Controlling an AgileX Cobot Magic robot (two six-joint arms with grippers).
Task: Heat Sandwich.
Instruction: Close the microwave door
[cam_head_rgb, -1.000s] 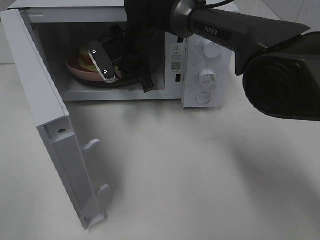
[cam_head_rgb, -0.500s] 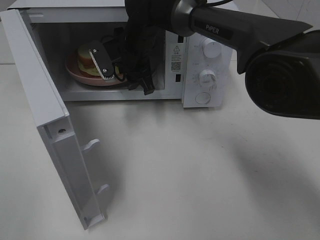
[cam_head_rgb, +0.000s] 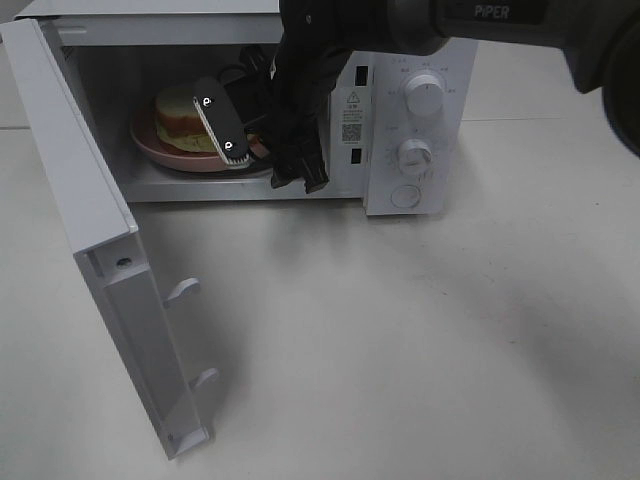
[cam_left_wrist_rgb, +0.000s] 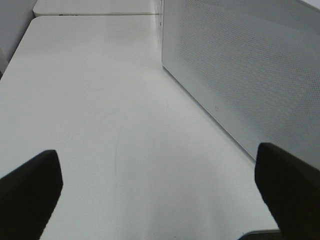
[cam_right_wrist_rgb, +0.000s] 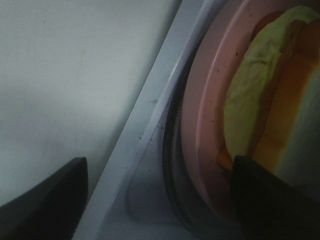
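Observation:
The sandwich (cam_head_rgb: 180, 112) lies on a round pink plate (cam_head_rgb: 165, 152) inside the open microwave (cam_head_rgb: 415, 130). At the oven's mouth, my right gripper (cam_head_rgb: 250, 140) stands open, one black finger (cam_head_rgb: 222, 125) slanting across the plate's near right edge. In the right wrist view the plate's rim (cam_right_wrist_rgb: 200, 125) lies between the spread jaws of the right gripper (cam_right_wrist_rgb: 160, 200), which touch neither it nor the sandwich. My left gripper (cam_left_wrist_rgb: 160, 195) is open over bare table, with nothing between its fingertips; it does not show in the exterior view.
The microwave door (cam_head_rgb: 90, 220) stands swung out to the left, over the table's front left. Two knobs and a button sit on the control panel (cam_head_rgb: 418, 155). A perforated white microwave wall (cam_left_wrist_rgb: 250, 65) runs beside the left gripper. White table (cam_head_rgb: 400, 350) stretches in front.
The right gripper's jaws have spread apart off the plate's rim and drawn back a little to the right. The plate and sandwich stay inside the oven. The left gripper is unchanged.

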